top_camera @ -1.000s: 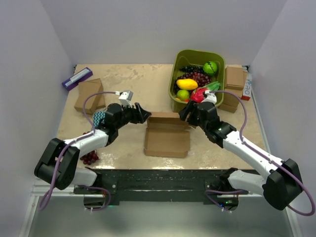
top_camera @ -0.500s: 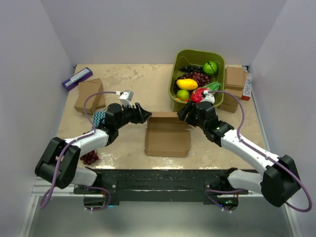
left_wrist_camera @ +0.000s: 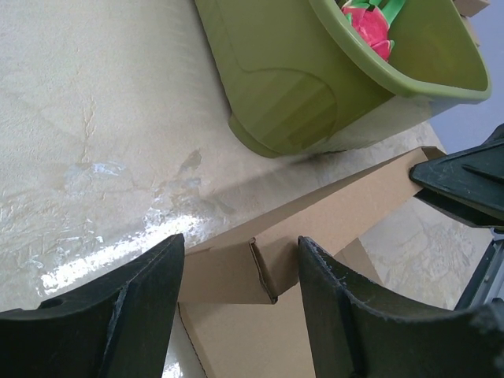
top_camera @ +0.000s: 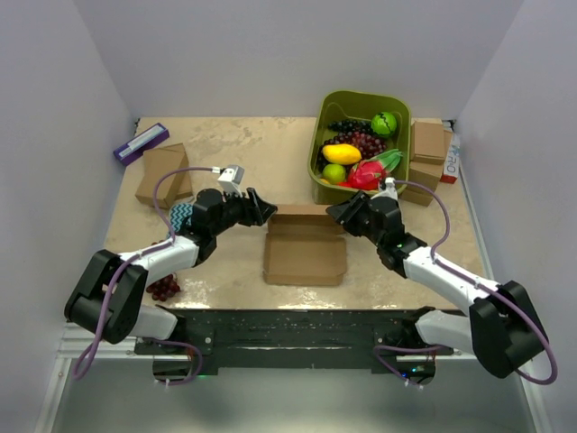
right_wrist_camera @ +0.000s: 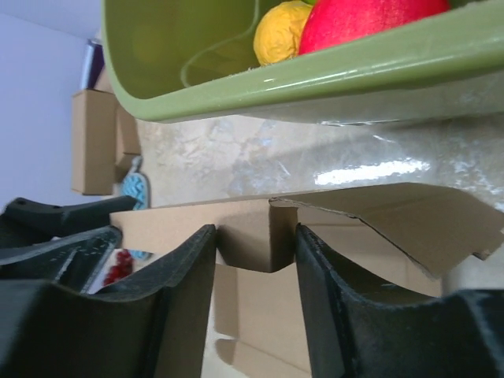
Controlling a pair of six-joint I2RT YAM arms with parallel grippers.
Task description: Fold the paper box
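Box: the paper box lies open on the tabletop, just near of the green bin.
Progress: back wall raised; front and lid seemingly unfolded.
Axis: long side left-right, opening upward.
Left claw: parted, straddling the back wall's left corner.
Right claw: narrower, astride the right corner; grip unclear.

Beige table; paper box; green bin

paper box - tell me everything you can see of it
The paper box is plain brown corrugated cardboard, unmarked, lying open and flat on the table, just in front of the green bin. Its far wall is raised. The left gripper and right gripper each straddle a far corner flap.
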